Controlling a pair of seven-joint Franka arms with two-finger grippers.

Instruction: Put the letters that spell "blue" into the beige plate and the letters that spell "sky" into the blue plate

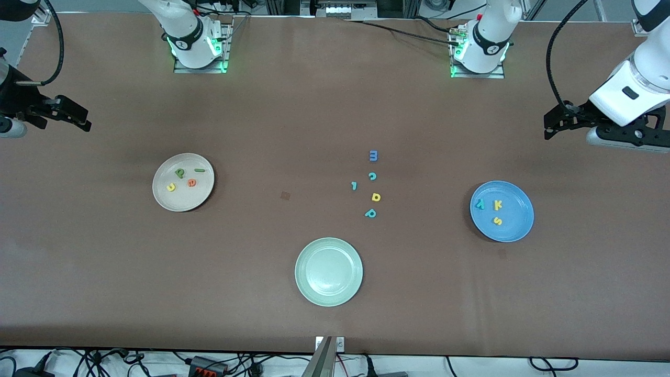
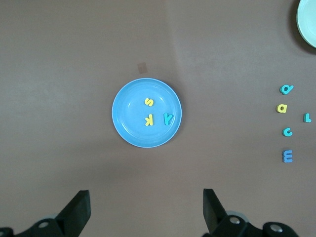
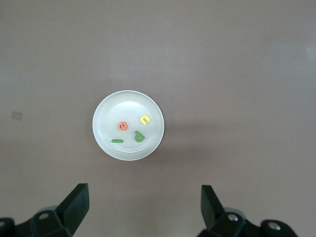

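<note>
Brown cloth covers the table [image 1: 104, 272], smooth with faint creases. Taking the pale green plate [image 1: 328, 271] as landmark, glossy and round, nearest the front camera: the beige plate [image 1: 166, 196] lies farther from the camera and toward the right arm's end, holding 4 small chunky toy letters, a dark green b [image 1: 179, 173], a dark green straight l [image 1: 199, 169], a yellow u [image 1: 171, 187] and an orange e [image 1: 192, 183]. The blue plate [image 1: 515, 225] sits toward the left arm's end, holding a yellow s [image 1: 497, 221], a yellow k [image 1: 498, 205] and a teal y [image 1: 479, 204]. 5 spare letters [image 1: 371, 184] lie on the cloth, just farther than the green plate.

The left gripper [image 2: 145, 210] hangs high above the blue plate, fingers spread wide, grasping nothing. The right gripper [image 3: 144, 207] hangs likewise above the beige plate, released and empty. Both arms wait at the table's ends.
</note>
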